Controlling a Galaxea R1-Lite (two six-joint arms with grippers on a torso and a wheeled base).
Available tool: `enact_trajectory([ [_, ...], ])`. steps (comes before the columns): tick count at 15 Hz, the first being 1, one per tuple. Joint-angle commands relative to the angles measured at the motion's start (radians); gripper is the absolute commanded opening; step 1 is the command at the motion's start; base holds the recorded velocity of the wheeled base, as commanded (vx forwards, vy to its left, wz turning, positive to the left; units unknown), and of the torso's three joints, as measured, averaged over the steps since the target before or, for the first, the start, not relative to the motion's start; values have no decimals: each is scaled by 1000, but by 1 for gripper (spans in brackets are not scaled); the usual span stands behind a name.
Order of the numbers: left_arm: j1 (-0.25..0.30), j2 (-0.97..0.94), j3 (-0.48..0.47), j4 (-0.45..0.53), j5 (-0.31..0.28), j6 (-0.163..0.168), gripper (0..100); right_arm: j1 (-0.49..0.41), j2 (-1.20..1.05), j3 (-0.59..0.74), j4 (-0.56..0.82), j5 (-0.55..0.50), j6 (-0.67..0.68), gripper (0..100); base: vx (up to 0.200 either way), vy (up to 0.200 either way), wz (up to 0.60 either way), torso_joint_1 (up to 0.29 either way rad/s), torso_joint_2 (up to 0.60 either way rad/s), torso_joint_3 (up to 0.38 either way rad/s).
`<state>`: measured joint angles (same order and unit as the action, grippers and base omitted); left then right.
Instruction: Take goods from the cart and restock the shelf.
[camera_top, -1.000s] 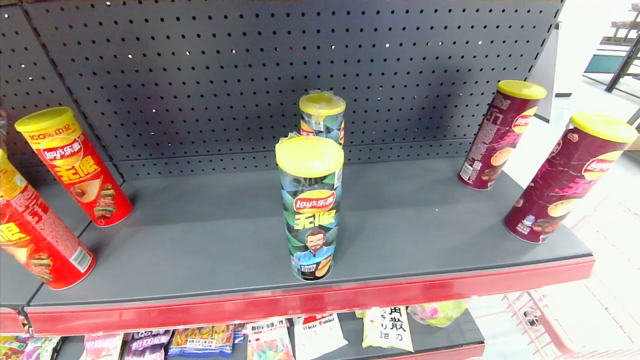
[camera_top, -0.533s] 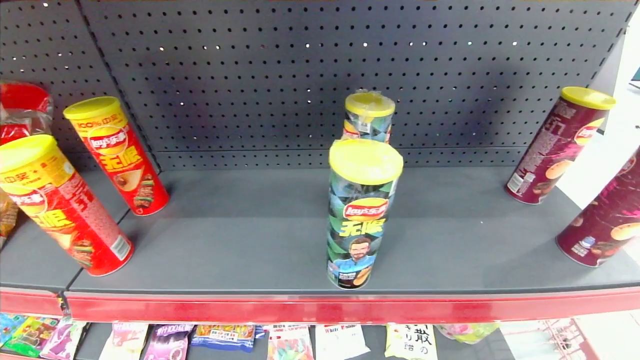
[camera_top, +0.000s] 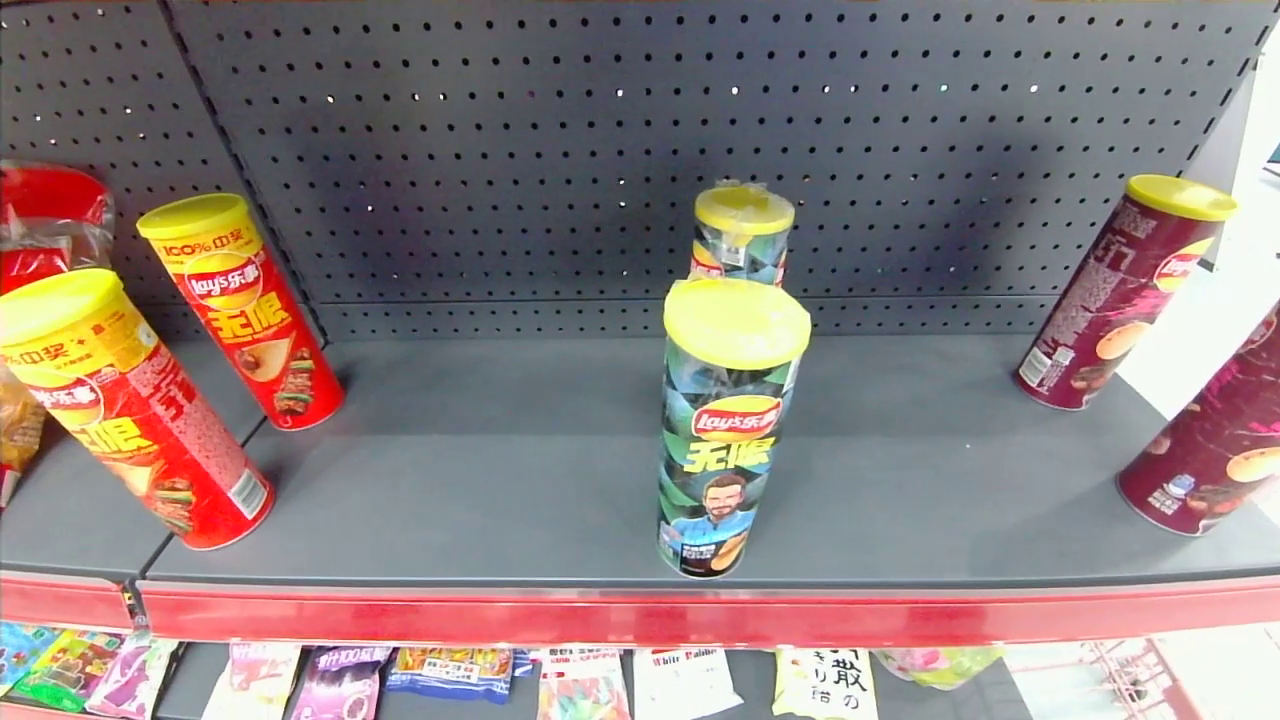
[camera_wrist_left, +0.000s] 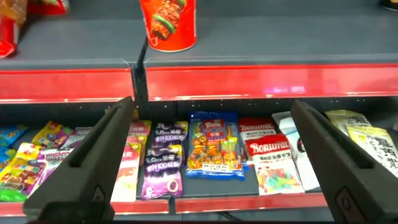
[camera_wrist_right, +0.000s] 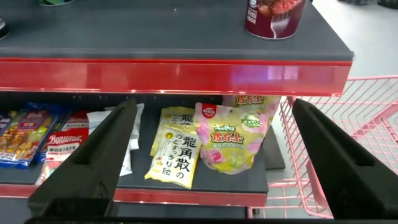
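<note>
Shelf (camera_top: 900, 480) of grey board with a red front lip spans the head view, backed by a perforated panel (camera_top: 600, 150). A pink wire cart (camera_wrist_right: 354, 124) stands low beyond the shelf's right end. At the left end stand a red can (camera_top: 240, 310) near the back and another red can (camera_top: 130, 410) nearer the front lip. A maroon can (camera_top: 1120, 295) and a second maroon can (camera_top: 1210, 440) stand likewise at the right end. A green can (camera_top: 725, 440) is upright at the front edge's middle, with a second green can (camera_top: 740, 235) behind it by the panel. Snack packets (camera_wrist_left: 214, 146) lie on the lower shelf (camera_wrist_right: 217, 182). The left gripper (camera_wrist_left: 212, 104) and right gripper (camera_wrist_right: 216, 102) face that lower shelf, fingers spread wide, released.
</note>
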<state>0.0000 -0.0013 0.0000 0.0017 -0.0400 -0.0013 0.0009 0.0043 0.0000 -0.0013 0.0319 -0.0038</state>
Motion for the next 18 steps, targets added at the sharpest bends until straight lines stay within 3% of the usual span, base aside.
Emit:
enact_trajectory([
  [1,0,1,0,0,-1,0,100,1,-1,0,0,0,1,100,0,0,0,0,0,0],
  [18,0,1,0,0,0,0,100,-1,-1,0,0,-10,7,100,0,0,0,0,0,0],
])
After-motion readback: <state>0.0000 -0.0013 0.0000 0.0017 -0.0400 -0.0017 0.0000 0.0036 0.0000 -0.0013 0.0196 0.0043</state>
